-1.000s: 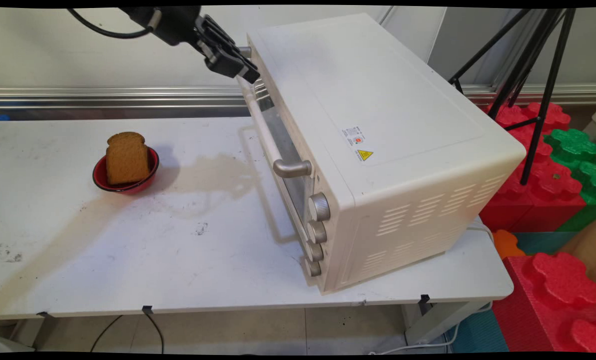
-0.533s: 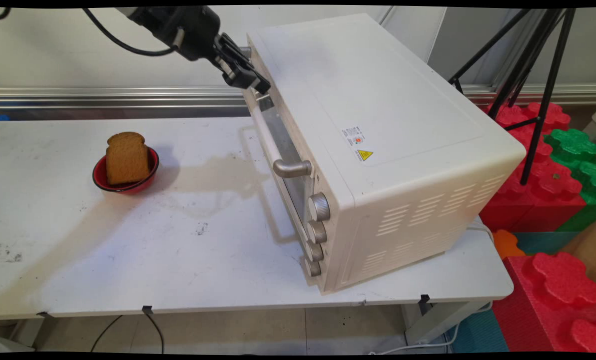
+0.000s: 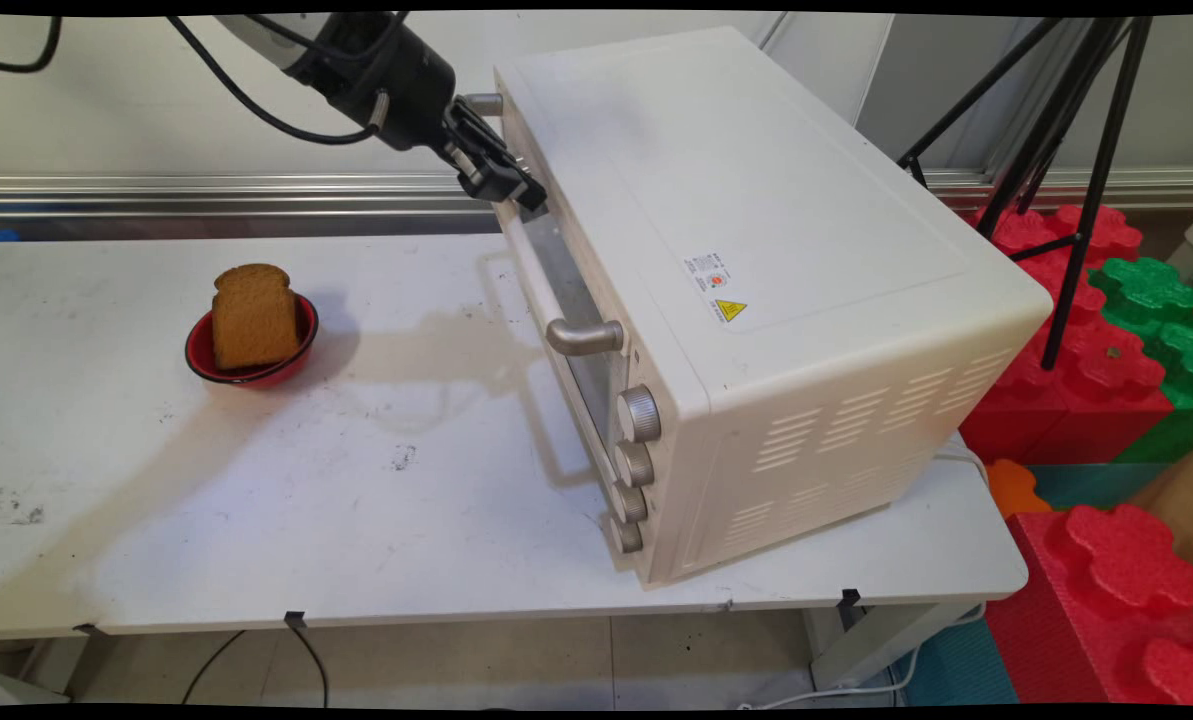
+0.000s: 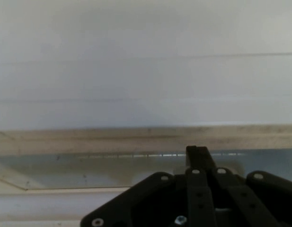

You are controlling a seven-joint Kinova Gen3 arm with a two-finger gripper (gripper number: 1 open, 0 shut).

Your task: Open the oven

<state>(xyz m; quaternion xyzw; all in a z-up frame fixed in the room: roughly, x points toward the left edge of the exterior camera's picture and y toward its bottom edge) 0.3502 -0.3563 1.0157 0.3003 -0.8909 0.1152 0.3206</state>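
Oven (image 3: 756, 250) door handle (image 3: 536, 265) just below gripper (image 3: 516, 190) — bread (image 3: 253, 315) in red bowl (image 3: 201, 352) well apart; fingers pressed together at door top, holding nothing.

White counter (image 3: 256, 520), scuffed and stained. On its right half, cream toaster oven (image 3: 756, 250), door shut, bar handle (image 3: 546, 270) across the front, four knobs (image 3: 636, 465) in a column at the near end. Well apart to the left, red bowl (image 3: 201, 350) holding an upright bread slice (image 3: 254, 318). Beyond the right edge, black tripod (image 3: 1066, 150) over red and green foam blocks (image 3: 1116, 560).
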